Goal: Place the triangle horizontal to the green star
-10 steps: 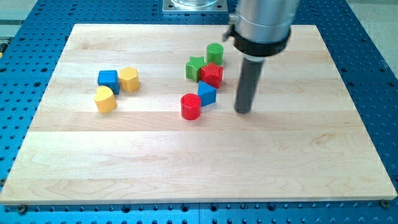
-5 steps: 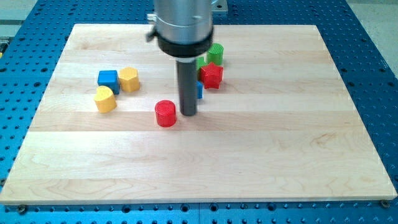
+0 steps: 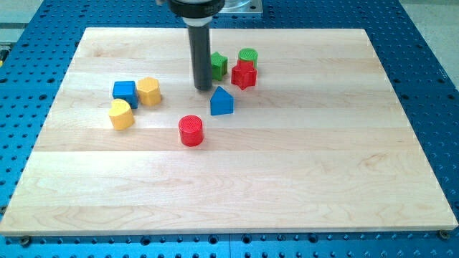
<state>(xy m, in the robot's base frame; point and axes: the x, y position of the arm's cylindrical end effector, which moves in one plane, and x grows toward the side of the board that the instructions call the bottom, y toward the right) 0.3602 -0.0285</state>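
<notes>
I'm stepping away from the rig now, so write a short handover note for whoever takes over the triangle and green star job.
My tip rests on the board, just left of the green star and up-left of the blue triangle.
The red star and green cylinder sit right of the green star.
The red cylinder lies apart, lower left.
Done: nothing settled yet.
Left: the triangle lies below the star's row; push it up level.

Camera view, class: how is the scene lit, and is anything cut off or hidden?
Camera view: even, soft light, faint shadows beside the blocks, mild sheen on the wooden board; the arm's body is cropped at the view's top; my tip partly hides the green star, just up-left of the blue triangle.
</notes>
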